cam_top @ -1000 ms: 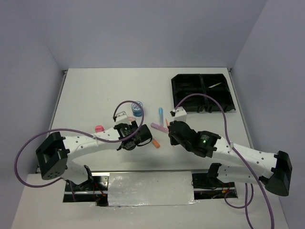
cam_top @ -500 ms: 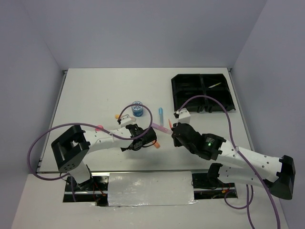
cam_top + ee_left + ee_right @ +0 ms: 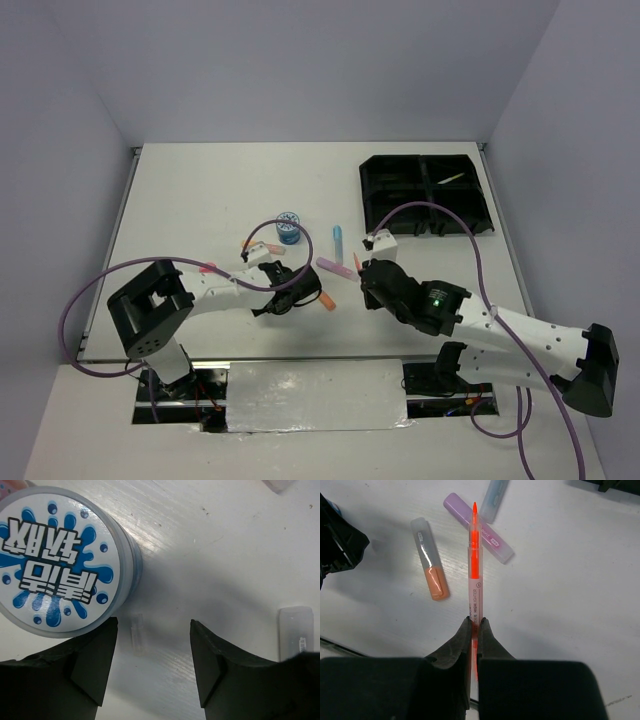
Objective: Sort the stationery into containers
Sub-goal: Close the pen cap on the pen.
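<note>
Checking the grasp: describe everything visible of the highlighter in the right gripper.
The highlighter is slim, with a clear plastic-looking barrel, orange core, black lettering and a pointed orange tip. The right gripper is shut on its rear part, so it juts straight out past the fingertips. Its tip overlaps the purple marker in view; contact cannot be told.

My left arm (image 3: 215,288) stretches low across the table toward the middle, wrist bent over so that my left gripper (image 3: 152,630) faces down at a slant, its black fingers (image 3: 92,665) spread wide apart. My right arm (image 3: 510,335) reaches in from the right side, and my right gripper (image 3: 474,627) is pinched tight on a slim orange plastic highlighter pen (image 3: 474,570), which sticks out ahead of the fingertips.
</note>
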`<state>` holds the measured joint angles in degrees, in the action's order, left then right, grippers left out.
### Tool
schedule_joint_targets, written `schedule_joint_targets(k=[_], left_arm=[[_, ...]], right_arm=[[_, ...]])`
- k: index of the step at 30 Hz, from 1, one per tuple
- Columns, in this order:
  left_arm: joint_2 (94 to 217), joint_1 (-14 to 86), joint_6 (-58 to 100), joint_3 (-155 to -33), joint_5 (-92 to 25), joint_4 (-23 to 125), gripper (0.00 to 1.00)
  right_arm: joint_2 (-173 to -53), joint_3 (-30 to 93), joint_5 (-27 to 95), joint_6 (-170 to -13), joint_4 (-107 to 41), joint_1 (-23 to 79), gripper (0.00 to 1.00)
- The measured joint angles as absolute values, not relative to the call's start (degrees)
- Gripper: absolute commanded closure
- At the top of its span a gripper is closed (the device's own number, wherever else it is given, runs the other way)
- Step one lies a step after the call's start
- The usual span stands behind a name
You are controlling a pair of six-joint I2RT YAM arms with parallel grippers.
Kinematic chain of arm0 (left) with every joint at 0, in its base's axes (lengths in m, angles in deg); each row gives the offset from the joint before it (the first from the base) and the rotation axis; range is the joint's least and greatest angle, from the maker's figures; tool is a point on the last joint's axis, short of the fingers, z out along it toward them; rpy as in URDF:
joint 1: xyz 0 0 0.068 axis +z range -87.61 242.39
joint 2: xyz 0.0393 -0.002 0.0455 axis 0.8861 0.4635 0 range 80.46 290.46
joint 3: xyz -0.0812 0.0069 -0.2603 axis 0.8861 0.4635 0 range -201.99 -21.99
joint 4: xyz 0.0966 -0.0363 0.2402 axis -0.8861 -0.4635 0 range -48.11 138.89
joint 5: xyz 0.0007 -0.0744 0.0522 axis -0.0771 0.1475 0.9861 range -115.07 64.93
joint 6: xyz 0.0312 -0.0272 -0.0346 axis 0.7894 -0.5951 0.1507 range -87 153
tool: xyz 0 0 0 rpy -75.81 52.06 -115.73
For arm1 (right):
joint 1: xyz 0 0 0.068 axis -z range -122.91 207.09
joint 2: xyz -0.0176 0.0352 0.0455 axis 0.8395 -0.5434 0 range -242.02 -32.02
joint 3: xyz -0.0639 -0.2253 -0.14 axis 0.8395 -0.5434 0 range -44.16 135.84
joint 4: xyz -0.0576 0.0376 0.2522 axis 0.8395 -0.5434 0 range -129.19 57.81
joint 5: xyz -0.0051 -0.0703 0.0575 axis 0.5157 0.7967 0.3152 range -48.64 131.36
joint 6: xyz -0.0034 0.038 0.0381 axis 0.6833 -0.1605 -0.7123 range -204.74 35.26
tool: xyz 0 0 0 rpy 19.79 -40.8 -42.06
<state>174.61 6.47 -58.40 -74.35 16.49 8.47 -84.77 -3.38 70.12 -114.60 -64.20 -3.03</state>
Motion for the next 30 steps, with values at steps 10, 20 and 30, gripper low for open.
schedule_joint_targets(k=[10,20,30], left_arm=[[174.8,6.8,-58.4,-72.1,17.0,11.5,0.36],[173.9,6.8,-58.4,-70.6,17.9,12.9,0.52],[172.7,6.0,-58.6,-69.8,16.8,13.1,0.50]], right_arm=[[-85.3,-3.4,69.4,-114.3,-63.9,-3.0,1.00],[-85.9,-3.4,69.0,-114.3,-63.9,-3.0,1.00],[-86.5,-3.4,68.8,-114.3,-63.5,-3.0,1.00]])
